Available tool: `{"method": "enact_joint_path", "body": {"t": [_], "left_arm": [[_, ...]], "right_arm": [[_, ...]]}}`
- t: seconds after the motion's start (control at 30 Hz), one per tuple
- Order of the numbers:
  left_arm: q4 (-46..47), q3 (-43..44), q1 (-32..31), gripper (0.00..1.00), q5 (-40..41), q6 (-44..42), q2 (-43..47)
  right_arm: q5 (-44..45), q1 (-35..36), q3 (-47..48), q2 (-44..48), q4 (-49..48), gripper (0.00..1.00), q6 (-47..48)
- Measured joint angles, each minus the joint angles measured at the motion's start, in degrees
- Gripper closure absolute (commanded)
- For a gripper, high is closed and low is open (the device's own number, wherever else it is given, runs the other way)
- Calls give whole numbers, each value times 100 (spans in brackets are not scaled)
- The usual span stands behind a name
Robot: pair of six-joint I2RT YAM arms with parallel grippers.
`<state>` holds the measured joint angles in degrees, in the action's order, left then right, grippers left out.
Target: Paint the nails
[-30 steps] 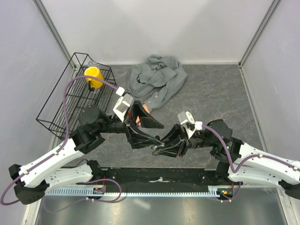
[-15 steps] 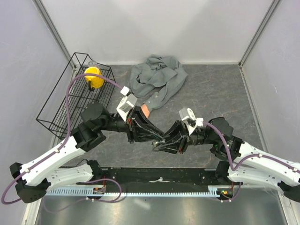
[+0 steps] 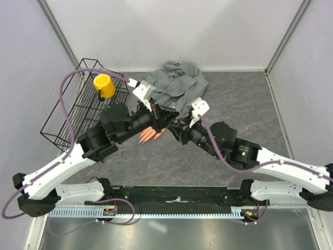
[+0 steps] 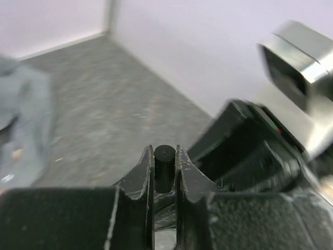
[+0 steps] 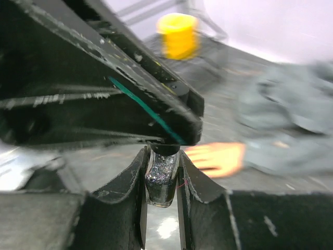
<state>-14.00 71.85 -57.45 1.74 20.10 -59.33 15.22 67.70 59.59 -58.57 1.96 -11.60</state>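
Both arms inward, left gripper (image 4: 164,156) against right gripper (image 5: 162,156)

Three pale walls are closing in the table: a back wall (image 3: 171,31), a left wall (image 3: 26,67) and a right wall (image 3: 307,88). Two metal posts (image 3: 58,31) are running slantwise where the walls are meeting. A grey mottled mat (image 3: 239,99) is covering the table up to the walls. A black wire basket (image 3: 62,122) is sitting by the left wall, tilted, with a yellow cup (image 3: 104,86) lying in its far end. At the near edge a black plate (image 3: 177,195) is lying along the mat, a slotted rail (image 3: 171,212) is running just below it, and a steel strip (image 3: 171,234) is catching a dull sheen. Soft, even light is falling everywhere.
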Motion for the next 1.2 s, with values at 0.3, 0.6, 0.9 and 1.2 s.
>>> {"method": "enact_joint_path", "body": {"t": [0.3,0.6,0.9,1.2], "left_arm": [[-33,-334,-74,54,986,162,-234],[758,-1121,382,19,-758,498,431],[1147,-1440,442,20,-2247,494,1591],[2157,-1897,831,28,-3821,1032,1325]], "right_arm": [[1331,125,-188,-415,120,100,256],[-1021,-234,-804,210,-328,100,393],[-3329,-907,-1165,839,-610,100,74],[-5340,-929,-1499,986,-1690,100,-820]]}}
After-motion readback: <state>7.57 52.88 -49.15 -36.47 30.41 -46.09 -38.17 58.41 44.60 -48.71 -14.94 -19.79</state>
